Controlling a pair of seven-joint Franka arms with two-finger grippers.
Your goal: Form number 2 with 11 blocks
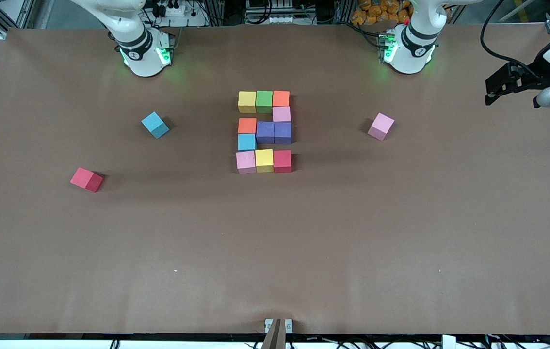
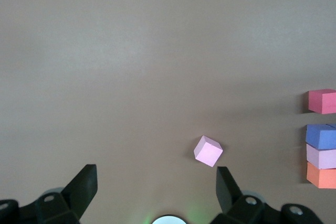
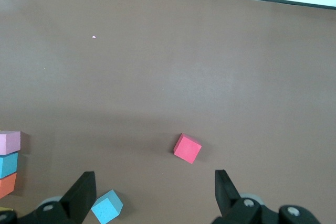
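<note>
The number 2 [image 1: 264,131] lies flat at mid-table, built of several blocks: yellow, green and orange on top, a pink one, then orange and two purple, a cyan one, and pink, yellow, red along the row nearest the front camera. Its edge cubes show in both wrist views, among them the red cube [image 2: 322,101] and the pink cube [image 3: 9,142]. My left gripper [image 2: 156,182] hangs open and holds nothing, over the left arm's end of the table [image 1: 495,92]. My right gripper [image 3: 152,187] is open too, holding nothing, above the right arm's end.
Three loose cubes lie apart from the digit. A pink cube [image 1: 380,126] [image 2: 208,151] sits toward the left arm's end. A cyan cube [image 1: 155,124] [image 3: 107,206] and a red cube [image 1: 87,179] [image 3: 187,148] sit toward the right arm's end, the red one nearer the front camera.
</note>
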